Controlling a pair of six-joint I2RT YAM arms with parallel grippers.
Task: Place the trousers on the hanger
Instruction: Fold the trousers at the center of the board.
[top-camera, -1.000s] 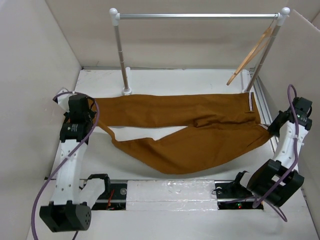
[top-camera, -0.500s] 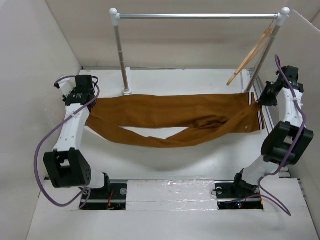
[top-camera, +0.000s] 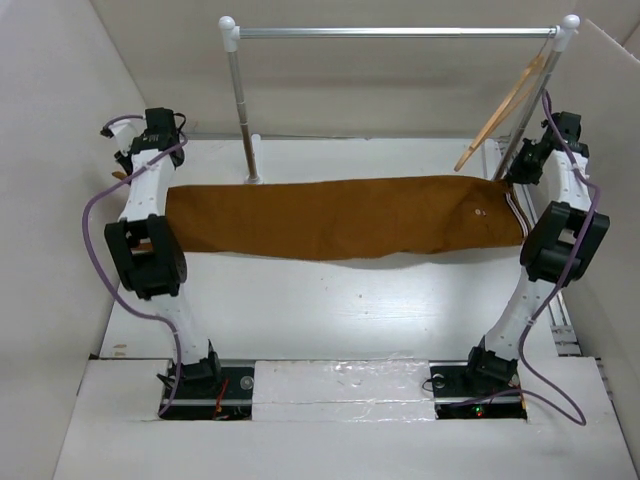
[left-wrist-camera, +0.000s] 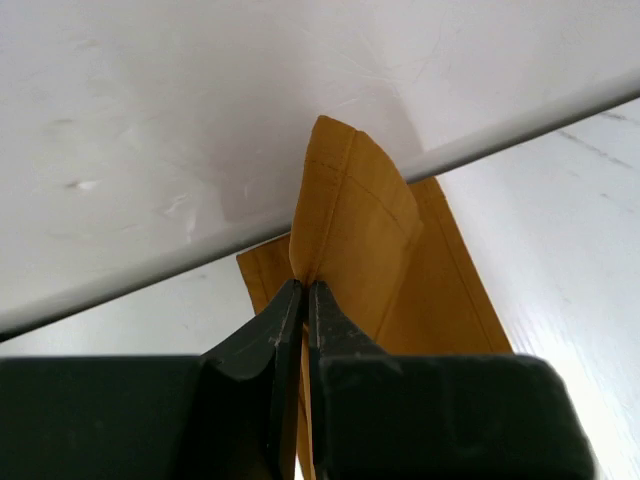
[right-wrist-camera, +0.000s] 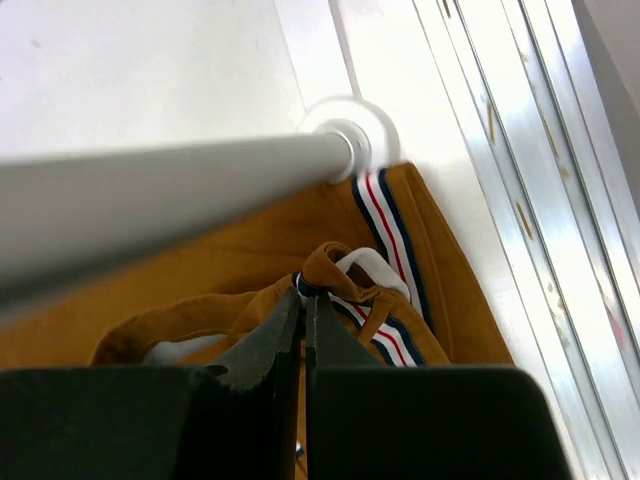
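The rust-brown trousers (top-camera: 340, 215) hang stretched left to right as one flat band over the far half of the table, held by both grippers. In the left wrist view my left gripper (left-wrist-camera: 305, 290) is shut on a leg hem (left-wrist-camera: 350, 230). My right gripper (right-wrist-camera: 303, 295) is shut on the waist end (right-wrist-camera: 230, 260), beside the striped waistband trim (right-wrist-camera: 385, 220). From above, the right gripper (top-camera: 512, 178) sits at the band's right end. The wooden hanger (top-camera: 500, 112) hangs tilted from the right end of the rail, apart from the cloth.
A silver rail (top-camera: 390, 32) spans two white-capped posts, one (top-camera: 243, 110) behind the trousers and one (top-camera: 530, 100) next to my right wrist. White walls close in on the left, back and right. Metal tracks (right-wrist-camera: 520, 200) run along the table's right edge.
Both arms have reached back toward the far corners. The trousers, first spread with legs apart, are now pulled taut into a single band farther back.
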